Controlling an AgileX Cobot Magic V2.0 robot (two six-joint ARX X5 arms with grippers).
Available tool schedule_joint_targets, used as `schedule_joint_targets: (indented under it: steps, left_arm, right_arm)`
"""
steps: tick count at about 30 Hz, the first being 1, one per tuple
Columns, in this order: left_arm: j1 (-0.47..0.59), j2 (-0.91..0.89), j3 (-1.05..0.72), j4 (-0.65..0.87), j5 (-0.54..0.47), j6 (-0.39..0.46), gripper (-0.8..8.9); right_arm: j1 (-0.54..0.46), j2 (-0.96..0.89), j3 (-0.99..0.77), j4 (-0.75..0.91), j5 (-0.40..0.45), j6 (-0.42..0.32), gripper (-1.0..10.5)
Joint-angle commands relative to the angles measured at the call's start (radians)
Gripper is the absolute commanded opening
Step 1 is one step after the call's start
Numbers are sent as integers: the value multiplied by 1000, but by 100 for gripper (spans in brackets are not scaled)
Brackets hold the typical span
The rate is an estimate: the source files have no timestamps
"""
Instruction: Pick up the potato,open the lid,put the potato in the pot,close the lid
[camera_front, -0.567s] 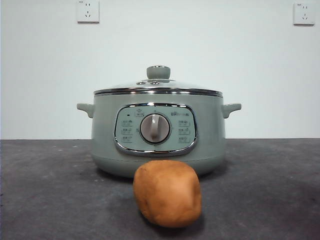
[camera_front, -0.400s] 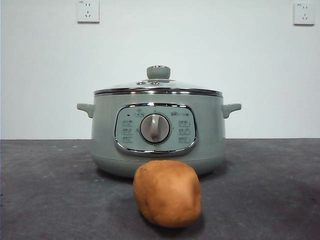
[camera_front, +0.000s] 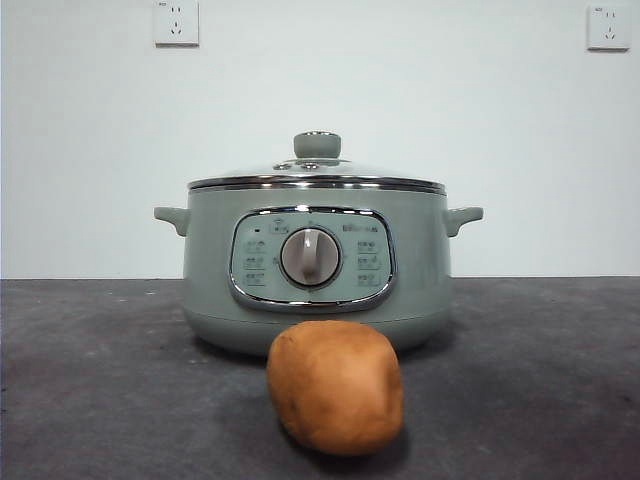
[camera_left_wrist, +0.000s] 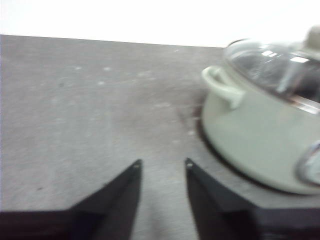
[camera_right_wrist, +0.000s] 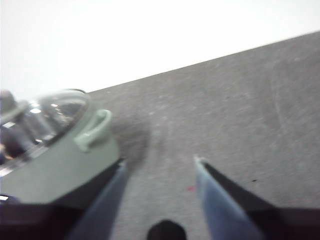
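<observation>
We see a lumpy, matte orange-brown potato (camera_front: 335, 387) before our smooth sage-green pot (camera_front: 316, 265), its domed glass lid (camera_front: 316, 168) on. Our left gripper (camera_left_wrist: 161, 167) and right gripper (camera_right_wrist: 159, 161) hang parted, empty.

1. Left gripper (camera_left_wrist: 161, 166): its two black jaws stand parted with a clear gap between the tips; nothing lies between them, and they hang above the surface.
2. Right gripper (camera_right_wrist: 161, 161): jaws spread wider apart, likewise holding nothing.
3. Front view: neither arm appears.
</observation>
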Motion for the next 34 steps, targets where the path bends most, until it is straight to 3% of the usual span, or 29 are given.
schedule_joint_targets:
  steps: [1,5,9,14,20,24,27,34]
  left_arm:
    - [3,64,72,-26,53,-50,668]
    - [2,186,216,-93,92,-52,668]
    - [2,301,352,-180,171,-48,668]
    - [1,441,520,-313,248,-47,668]
    - [1,579,658,-444,357,-44,668]
    - [-4,636,685,-498,397,-40,659]
    - [-12,667,685,-530,396,-22,659]
    - [-13,728,685,-579,395,40,659]
  right_arm:
    - [1,41,53,-5,-57,80,697]
    - [1,132,156,-23,-137,133,697]
    - [1,246,276,-120,-210,115,696]
    - [2,427,447,-345,-330,31,692]
    - [17,654,624,-632,-414,-100,691]
    - [89,781,695,-749,-411,-140,689]
    - [175,863,710,-757,-364,-132,689]
    - [461,1033,710,-706,-163,-17,689]
